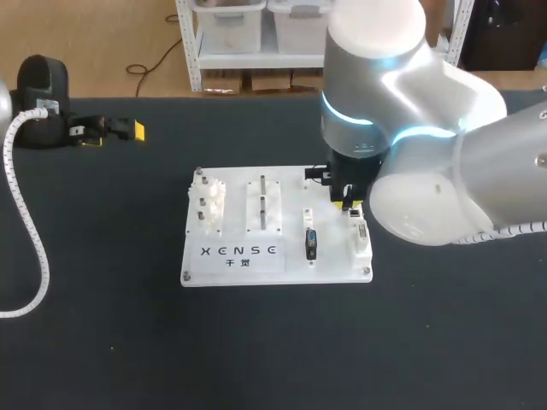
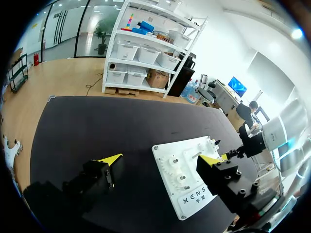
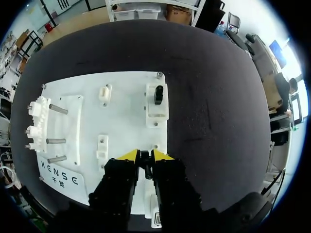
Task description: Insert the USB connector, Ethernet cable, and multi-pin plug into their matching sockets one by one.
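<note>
A white socket board (image 1: 248, 265) lies mid-table. My right gripper (image 1: 349, 205) stands over its right side, above a white socket block (image 1: 361, 239) with a silver opening. In the right wrist view that gripper (image 3: 146, 156) is shut on a small dark connector (image 3: 146, 167); which plug it is I cannot tell. A dark multi-pin plug (image 1: 310, 243) sits in the block left of it. Another black plug (image 3: 158, 94) stands in a white block ahead of the fingers. My left gripper (image 1: 115, 135) hovers at the table's far left, open and empty (image 2: 160, 159), well away from the board (image 2: 189, 184).
On the board's left part stand white gears (image 1: 209, 205) and metal pegs (image 1: 262, 195). A white corrugated hose (image 1: 26, 213) of the left arm curves over the table's left side. Black tabletop (image 1: 256, 350) surrounds the board.
</note>
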`<move>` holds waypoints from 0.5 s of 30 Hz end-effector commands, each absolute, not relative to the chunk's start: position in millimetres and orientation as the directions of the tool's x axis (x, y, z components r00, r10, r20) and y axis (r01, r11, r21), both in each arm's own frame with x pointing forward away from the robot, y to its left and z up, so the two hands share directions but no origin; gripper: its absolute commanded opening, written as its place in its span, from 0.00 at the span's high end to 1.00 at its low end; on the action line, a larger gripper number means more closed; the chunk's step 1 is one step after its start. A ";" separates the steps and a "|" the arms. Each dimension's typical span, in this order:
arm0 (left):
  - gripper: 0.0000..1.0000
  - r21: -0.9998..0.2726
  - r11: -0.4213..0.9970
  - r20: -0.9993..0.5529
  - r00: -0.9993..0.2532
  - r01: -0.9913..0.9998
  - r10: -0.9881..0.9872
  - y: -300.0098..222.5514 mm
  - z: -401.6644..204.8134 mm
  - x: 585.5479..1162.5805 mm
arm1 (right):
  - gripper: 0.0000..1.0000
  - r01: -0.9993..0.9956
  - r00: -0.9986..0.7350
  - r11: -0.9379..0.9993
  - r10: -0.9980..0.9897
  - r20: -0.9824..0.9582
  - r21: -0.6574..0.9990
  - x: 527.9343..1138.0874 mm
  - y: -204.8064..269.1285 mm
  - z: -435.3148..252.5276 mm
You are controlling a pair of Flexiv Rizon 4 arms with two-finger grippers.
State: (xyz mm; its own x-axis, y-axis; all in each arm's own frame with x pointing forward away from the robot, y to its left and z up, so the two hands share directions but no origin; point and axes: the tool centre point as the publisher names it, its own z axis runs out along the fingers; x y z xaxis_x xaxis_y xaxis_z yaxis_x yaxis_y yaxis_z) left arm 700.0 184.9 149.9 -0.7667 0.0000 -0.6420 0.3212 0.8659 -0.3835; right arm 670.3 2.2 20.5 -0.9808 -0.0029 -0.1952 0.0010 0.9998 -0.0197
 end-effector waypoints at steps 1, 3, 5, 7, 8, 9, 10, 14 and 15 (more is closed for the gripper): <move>0.00 -0.384 0.866 -0.642 -0.767 0.321 0.000 184.9 149.9 700.0 | 1.00 0.009 -0.979 1.000 0.005 -0.204 -0.017 670.9 -8.0 21.1; 0.00 -0.384 0.866 -0.642 -0.767 0.321 0.000 184.9 149.9 700.0 | 1.00 0.012 -0.978 1.000 0.009 -0.206 -0.015 671.2 -9.7 22.5; 0.00 -0.384 0.866 -0.642 -0.767 0.321 0.000 184.9 149.9 700.0 | 1.00 0.014 -0.978 1.000 0.012 -0.210 -0.010 671.2 -10.3 24.5; 0.00 -0.384 0.866 -0.642 -0.767 0.321 0.000 184.9 149.9 700.0 | 1.00 0.011 -0.977 1.000 0.011 -0.214 -0.002 670.6 -9.3 27.8; 0.00 -0.384 0.866 -0.642 -0.767 0.321 0.000 184.9 149.9 700.0 | 1.00 0.009 -0.976 1.000 0.009 -0.217 0.001 670.4 -8.4 29.4; 0.00 -0.384 0.866 -0.642 -0.767 0.321 0.000 184.9 149.9 700.0 | 1.00 0.008 -0.976 1.000 0.009 -0.219 0.006 670.2 -7.6 31.2; 0.00 -0.384 0.866 -0.642 -0.767 0.321 0.000 184.9 149.9 700.0 | 1.00 0.008 -0.975 1.000 0.009 -0.220 0.008 670.0 -7.1 32.5; 0.00 -0.384 0.866 -0.642 -0.767 0.321 0.000 184.9 149.9 700.0 | 1.00 0.008 -0.974 1.000 0.011 -0.226 0.013 669.1 -7.3 36.9; 0.00 -0.384 0.866 -0.642 -0.767 0.321 0.000 184.9 149.9 700.0 | 1.00 0.009 -0.974 1.000 0.012 -0.227 0.014 668.8 -7.8 37.6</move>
